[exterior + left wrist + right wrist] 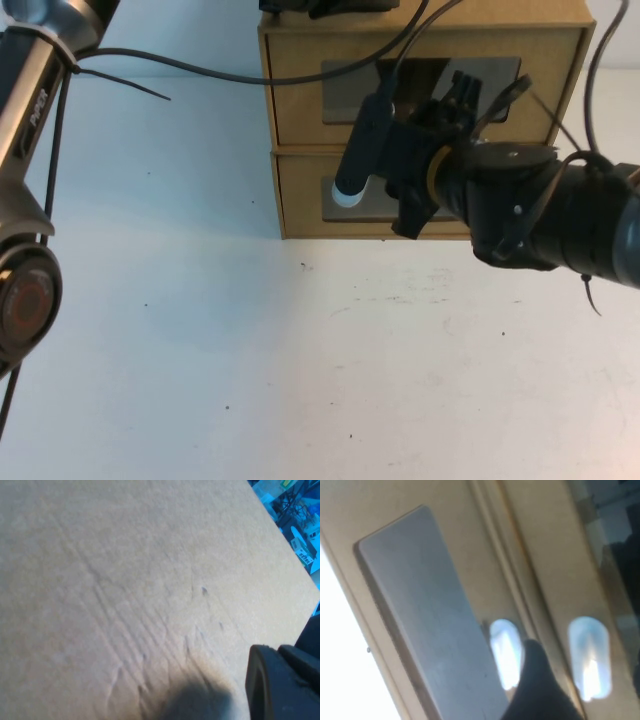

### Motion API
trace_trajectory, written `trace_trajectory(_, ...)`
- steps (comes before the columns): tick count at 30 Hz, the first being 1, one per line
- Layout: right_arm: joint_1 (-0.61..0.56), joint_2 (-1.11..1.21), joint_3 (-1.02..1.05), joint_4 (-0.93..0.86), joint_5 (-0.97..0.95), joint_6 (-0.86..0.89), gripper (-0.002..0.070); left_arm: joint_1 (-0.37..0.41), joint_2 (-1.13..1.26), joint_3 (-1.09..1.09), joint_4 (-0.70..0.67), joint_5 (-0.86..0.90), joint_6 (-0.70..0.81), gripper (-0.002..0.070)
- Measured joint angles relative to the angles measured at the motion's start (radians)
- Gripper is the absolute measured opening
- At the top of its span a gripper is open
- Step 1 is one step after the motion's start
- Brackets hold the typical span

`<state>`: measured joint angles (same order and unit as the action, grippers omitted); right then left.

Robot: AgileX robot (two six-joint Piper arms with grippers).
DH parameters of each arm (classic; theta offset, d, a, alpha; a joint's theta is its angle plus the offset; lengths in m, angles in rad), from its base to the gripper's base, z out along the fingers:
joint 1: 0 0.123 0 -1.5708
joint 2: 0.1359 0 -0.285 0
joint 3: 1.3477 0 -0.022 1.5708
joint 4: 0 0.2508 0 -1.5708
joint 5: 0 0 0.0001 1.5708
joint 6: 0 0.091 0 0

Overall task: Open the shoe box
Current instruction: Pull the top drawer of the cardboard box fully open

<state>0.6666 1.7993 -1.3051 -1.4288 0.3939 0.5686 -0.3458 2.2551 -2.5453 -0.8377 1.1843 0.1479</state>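
Upper centre of the high view: the shoe box (300, 50), a two-tier cardboard stack on a white counter (250, 380), apparently shut. Right gripper (405, 150) hovers at its front, fingers spread, holding nothing.

Left wrist view: left gripper (280, 682), lower right, near bare cardboard (125, 580); opening unclear.

Right wrist view: grey panel (420, 615) at left.

Probably the approach step; next, catch a front edge and pull.

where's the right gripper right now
High view: the right gripper is right of centre, before the fronts of the stacked shoe boxes; the left gripper is close over a cardboard surface.
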Motion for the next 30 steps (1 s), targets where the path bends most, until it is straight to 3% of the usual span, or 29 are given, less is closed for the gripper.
trace_trajectory(8,0.000,0.042,0.000,-0.209,0.011,0.171,0.0356,0.000,0.000,0.000,0.000,0.000,0.000,-0.0004)
trace_trajectory(18,0.000,0.058,-0.006,-0.254,0.034,0.193,0.0298,0.001,0.000,0.000,-0.004,0.000,0.000,-0.0004)
trace_trajectory(25,0.000,0.058,-0.009,-0.261,0.050,0.193,0.0117,0.001,0.000,0.000,-0.004,0.000,0.000,-0.0004)
trace_trajectory(30,0.001,0.058,-0.009,-0.255,0.049,0.193,0.0061,0.001,0.000,0.000,-0.005,-0.002,0.000,-0.0004)
